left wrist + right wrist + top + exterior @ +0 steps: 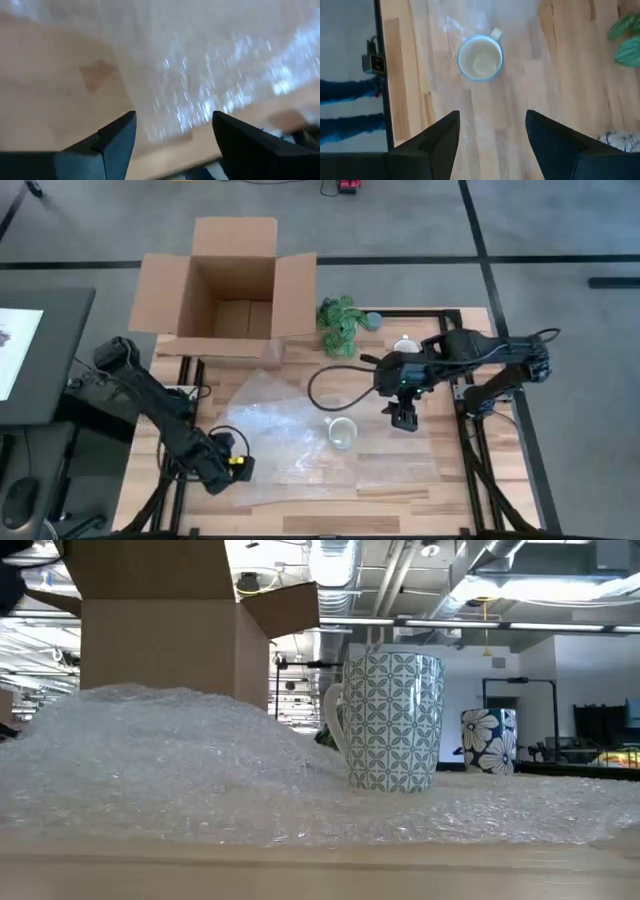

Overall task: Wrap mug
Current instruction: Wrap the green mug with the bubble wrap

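Mug upright on bubble wrap, both end effectors spread and empty.

High view: mug point(342, 432) mid-worktop on bubble wrap point(290, 435), right end effector point(403, 418) just beside, left end effector point(232, 470) at wrap's corner. Low view: ceramic, rigid, breakable; wrap light, floppy, best pinched at edge.

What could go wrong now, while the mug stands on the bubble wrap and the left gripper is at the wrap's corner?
If the left gripper pulls the bubble wrap quickly, the upright mug on it may tip. The open right gripper hovers beside the mug, so the lifted sheet might catch it.
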{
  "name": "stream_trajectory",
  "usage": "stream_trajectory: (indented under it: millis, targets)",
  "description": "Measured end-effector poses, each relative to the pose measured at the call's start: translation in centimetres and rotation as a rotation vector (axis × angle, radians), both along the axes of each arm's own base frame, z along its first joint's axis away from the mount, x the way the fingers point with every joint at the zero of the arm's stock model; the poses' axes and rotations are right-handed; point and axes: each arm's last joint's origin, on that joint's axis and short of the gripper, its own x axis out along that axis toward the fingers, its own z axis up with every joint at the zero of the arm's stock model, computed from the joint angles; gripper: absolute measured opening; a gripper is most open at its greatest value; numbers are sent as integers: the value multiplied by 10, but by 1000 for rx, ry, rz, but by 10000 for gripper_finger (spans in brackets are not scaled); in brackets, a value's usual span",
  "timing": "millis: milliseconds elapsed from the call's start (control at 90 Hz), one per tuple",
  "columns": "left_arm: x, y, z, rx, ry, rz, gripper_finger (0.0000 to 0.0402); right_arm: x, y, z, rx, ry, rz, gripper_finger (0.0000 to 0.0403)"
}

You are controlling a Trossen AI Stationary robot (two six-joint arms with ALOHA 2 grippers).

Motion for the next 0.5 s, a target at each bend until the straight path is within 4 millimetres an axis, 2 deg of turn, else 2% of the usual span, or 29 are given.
stream_trajectory:
  millis: [267, 500]
  targets:
    - [-4, 4, -29, -64, -37, -5, 242, -4, 8, -1, -4, 28, 27, 214]
    - [-8, 11, -42, -54, -37, 5, 235, -3, 9, -1, 6, 17, 16, 214]
